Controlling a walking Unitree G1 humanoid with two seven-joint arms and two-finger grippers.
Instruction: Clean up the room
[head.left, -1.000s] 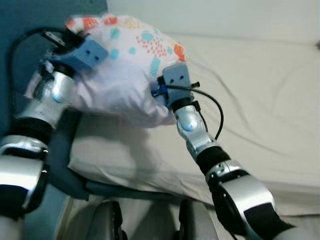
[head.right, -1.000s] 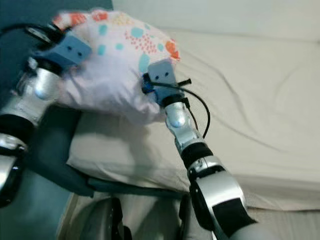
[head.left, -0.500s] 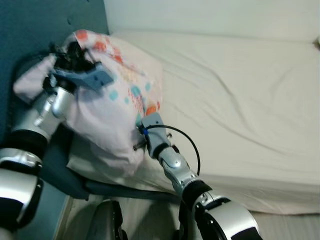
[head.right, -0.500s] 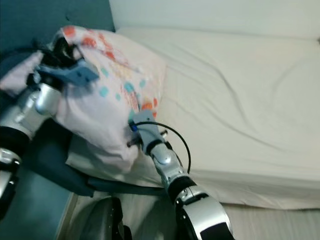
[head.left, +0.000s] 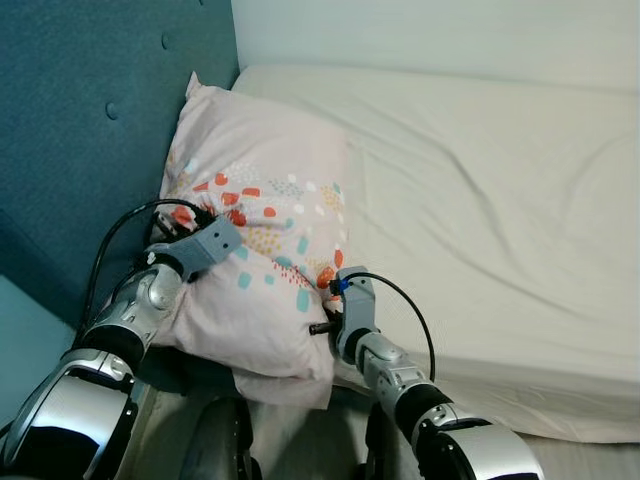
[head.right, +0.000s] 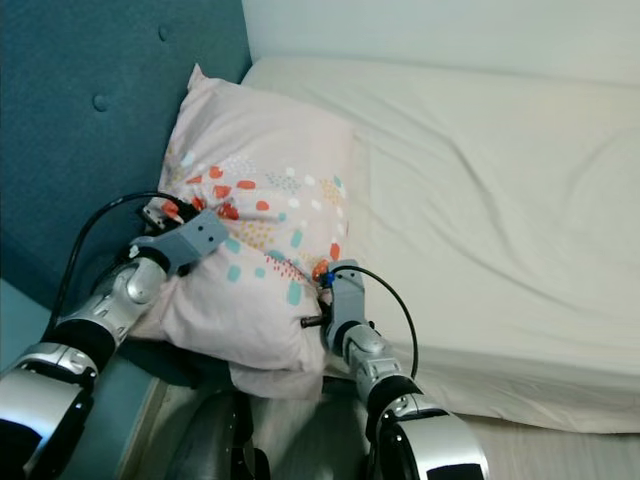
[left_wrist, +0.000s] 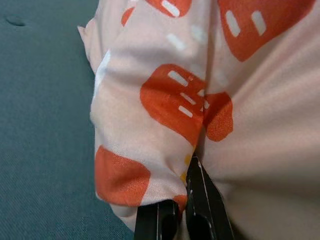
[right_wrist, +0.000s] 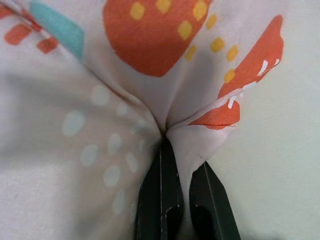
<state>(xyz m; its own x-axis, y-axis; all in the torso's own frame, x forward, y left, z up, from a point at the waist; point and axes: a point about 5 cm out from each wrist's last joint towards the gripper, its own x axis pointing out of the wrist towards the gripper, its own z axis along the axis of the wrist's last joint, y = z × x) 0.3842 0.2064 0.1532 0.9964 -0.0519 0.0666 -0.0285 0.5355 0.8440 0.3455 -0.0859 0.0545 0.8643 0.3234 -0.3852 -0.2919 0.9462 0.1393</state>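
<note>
Pillow: the pillow (head.left: 265, 240) lies at the head of the bed (head.left: 500, 200), at about 10 o'clock in the eye views. Its top leans on the blue headboard (head.left: 90, 120). Its near end hangs a little over the edge of the mattress.
How it handles: it looks soft, puffy and light. It bends and sags, so one pinch lets it droop. Two pinches on opposite sides look best.
Left gripper: the left gripper (left_wrist: 181, 207) is closed on a fold of the cover, on the pillow's 9 o'clock side.
Right gripper: the right gripper (right_wrist: 180, 192) is squeezed shut on a fold too, on the pillow's 5 o'clock side.
What changed: one second ago the pillow was up in the air between both arms. Half a second ago it was coming down. Now it rests flat on the bed.
</note>
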